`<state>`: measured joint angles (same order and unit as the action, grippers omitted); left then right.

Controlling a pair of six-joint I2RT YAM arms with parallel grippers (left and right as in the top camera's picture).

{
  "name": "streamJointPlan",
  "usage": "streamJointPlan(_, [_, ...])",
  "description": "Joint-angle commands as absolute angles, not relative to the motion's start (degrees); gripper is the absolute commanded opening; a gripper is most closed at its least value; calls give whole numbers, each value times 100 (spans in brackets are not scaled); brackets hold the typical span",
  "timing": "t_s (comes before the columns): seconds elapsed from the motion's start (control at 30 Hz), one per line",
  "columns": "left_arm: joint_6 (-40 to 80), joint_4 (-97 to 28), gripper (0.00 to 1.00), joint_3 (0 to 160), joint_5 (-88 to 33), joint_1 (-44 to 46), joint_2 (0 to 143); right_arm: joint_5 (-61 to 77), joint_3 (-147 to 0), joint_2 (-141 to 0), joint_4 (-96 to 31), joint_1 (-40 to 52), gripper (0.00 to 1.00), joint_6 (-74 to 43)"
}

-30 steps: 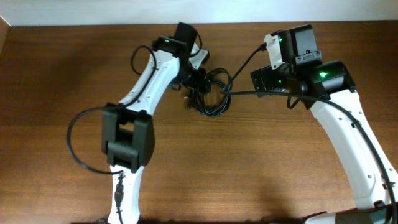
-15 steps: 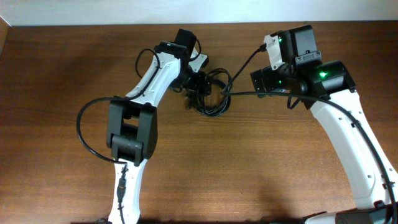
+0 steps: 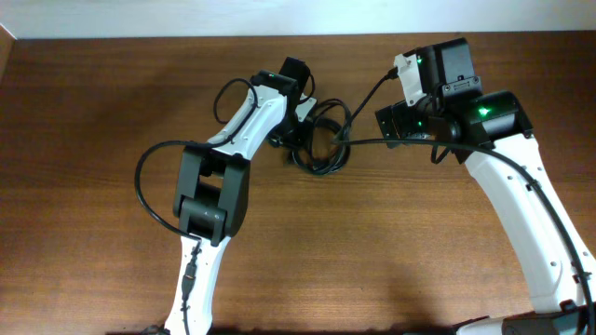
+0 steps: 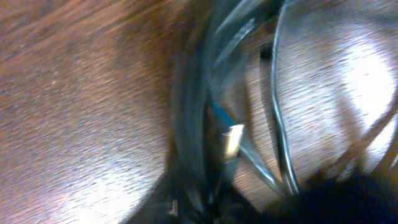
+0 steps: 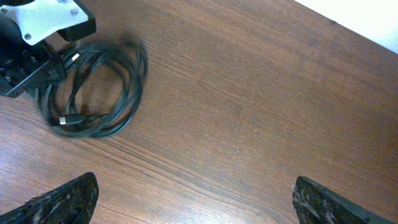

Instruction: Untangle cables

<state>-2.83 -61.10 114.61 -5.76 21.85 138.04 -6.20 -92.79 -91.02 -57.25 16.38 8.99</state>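
- Left pincer [image 3: 301, 128]: set against the edge of the cable bundle [image 3: 324, 144] nearest its own arm and touching the strands. The left wrist view is blurred and too close, so I cannot tell whether it is clenched on a strand or released. Judged purpose: to pin or lift that side so the loops can be drawn apart.
- Cable bundle, position: black, several overlapping loops in a slack coil. It lies flat on the desk [image 3: 93, 102] between the two wrists.
- Cable bundle, axis: a loose oval. In the right wrist view its long axis slants from the left pincer's side up and away. As a closed coil, it points no single way.
- Plug [image 4: 233, 140]: pale metal tip, lying among the bundle's loops. Its long axis is near upright in the left wrist view, slightly tilted, with the tip toward the top of that view. Judged a free end, and so the likely place to start unthreading.
- Right pincer [image 5: 196, 202]: released, fingers spread wide, holding nothing. It is well apart from the bundle, on the side opposite the left pincer. Judged to be held back with its camera on the coil until a strand is offered.
- Desk: brown wood grain, carries the bundle.
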Motion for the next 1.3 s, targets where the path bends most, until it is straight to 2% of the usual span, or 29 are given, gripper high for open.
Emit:
streamJointPlan(0.0, [-285,-6132,0,11426,-683,2263,13983,-674,-9386,-9074,-5725,1643,99,880])
streamJointPlan(0.1, [-261,-6517,0,11834,-681,2298,13915,-674,-9389,-9074,-5719,1643,99,882])
streamJointPlan(0.27, [-148,-8228,0,14610,-615,2283,13904,-672,-9386,-9076,-5721,1643,99,880])
streamJointPlan(0.37, [-130,-8816,0,15607,-611,2283,13904,-644,-9386,-9212,-5723,1645,99,878])
streamJointPlan(0.57, [-130,-9102,0,15799,-187,2246,13904,86,-9522,-9312,-5256,1739,99,814])
streamJointPlan(0.73, [-130,-9094,0,15799,-167,2158,13904,-93,-9725,-9312,-5030,2477,98,683])
streamJointPlan(0.77, [-130,-9115,0,15799,-169,2158,13904,-336,-9725,-9317,-4974,2506,95,683])
streamJointPlan(0.8, [-128,-9122,0,15799,-169,2158,13904,-329,-9714,-9319,-5035,2506,86,683])
streamJointPlan(1.0, [-60,-9157,0,15839,-165,2158,13893,-635,-9708,-10014,-4991,2502,87,709])
streamJointPlan(1.13, [325,-9373,0,17124,360,2152,13885,-832,-9710,-10033,-4901,2502,91,711])
streamJointPlan(1.27, [388,-9666,0,17390,589,2154,13885,-893,-9712,-10033,-4482,2502,92,705])
